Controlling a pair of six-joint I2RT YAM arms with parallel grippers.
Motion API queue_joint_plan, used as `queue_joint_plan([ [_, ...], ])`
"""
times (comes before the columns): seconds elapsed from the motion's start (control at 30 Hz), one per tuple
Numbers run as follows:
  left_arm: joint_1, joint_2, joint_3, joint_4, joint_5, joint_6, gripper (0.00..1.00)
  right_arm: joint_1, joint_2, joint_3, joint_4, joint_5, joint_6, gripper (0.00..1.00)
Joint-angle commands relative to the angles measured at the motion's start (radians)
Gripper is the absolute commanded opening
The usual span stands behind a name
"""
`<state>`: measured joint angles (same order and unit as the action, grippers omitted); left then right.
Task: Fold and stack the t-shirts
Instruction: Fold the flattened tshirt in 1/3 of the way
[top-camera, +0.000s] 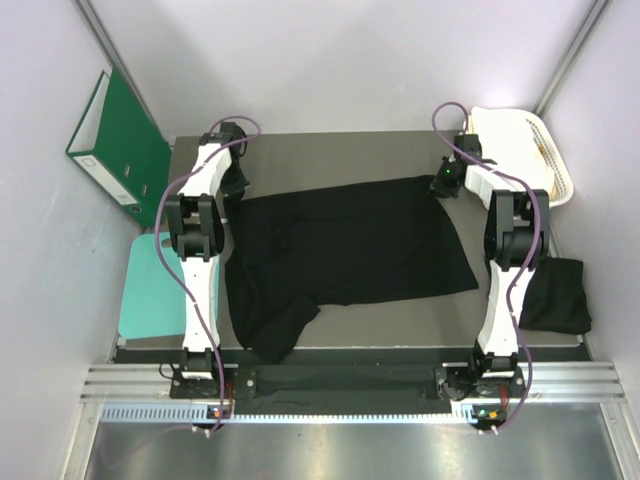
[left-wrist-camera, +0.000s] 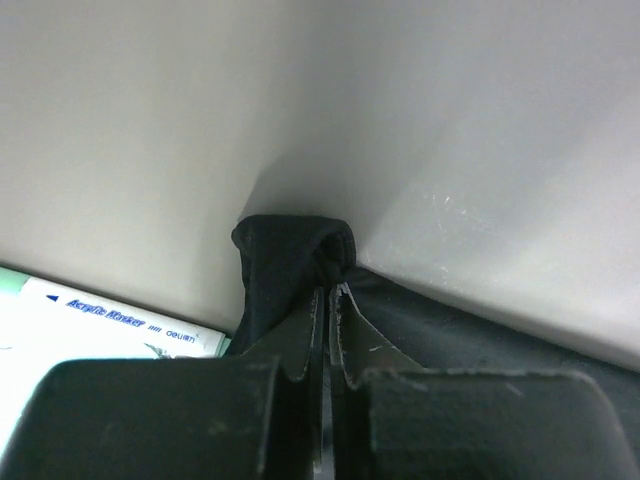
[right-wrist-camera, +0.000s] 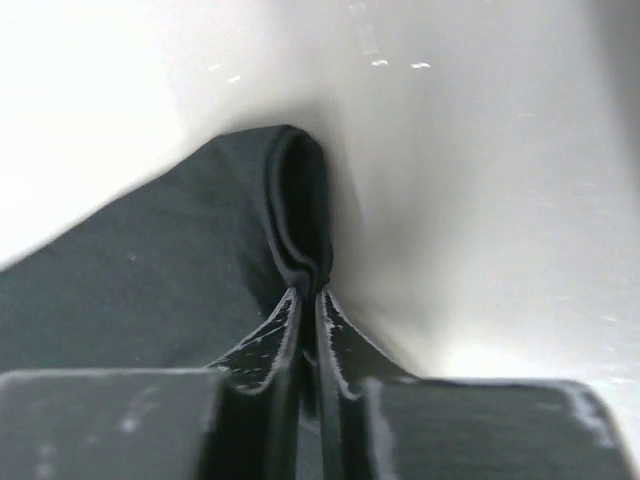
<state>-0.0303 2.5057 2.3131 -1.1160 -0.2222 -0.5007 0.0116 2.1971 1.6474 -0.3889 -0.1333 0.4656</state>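
A black t-shirt (top-camera: 340, 250) lies spread across the grey table (top-camera: 330, 150), one part drooping toward the front edge. My left gripper (top-camera: 238, 188) is at its far left corner. In the left wrist view that gripper (left-wrist-camera: 328, 292) is shut on a bunched fold of the t-shirt (left-wrist-camera: 290, 260). My right gripper (top-camera: 444, 186) is at the far right corner. In the right wrist view it (right-wrist-camera: 308, 293) is shut on a pinched ridge of the t-shirt (right-wrist-camera: 150, 260). A second black t-shirt (top-camera: 555, 295) lies folded on the table's right side.
A white plastic basket (top-camera: 525, 150) stands at the back right. A green binder (top-camera: 115, 145) leans on the left wall, and a teal mat (top-camera: 150, 290) lies below it on the table. Walls close in on both sides.
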Motion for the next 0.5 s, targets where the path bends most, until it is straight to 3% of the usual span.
queue_joint_plan([
  [0.0,0.015,0.059,0.063,-0.018,-0.019,0.028,0.0,0.041,0.026,0.019,0.01,0.03,0.008,0.0],
  [0.47,0.017,0.114,0.132,0.244,0.165,0.001,0.0,0.011,0.004,0.051,0.13,0.121,0.048,0.0],
])
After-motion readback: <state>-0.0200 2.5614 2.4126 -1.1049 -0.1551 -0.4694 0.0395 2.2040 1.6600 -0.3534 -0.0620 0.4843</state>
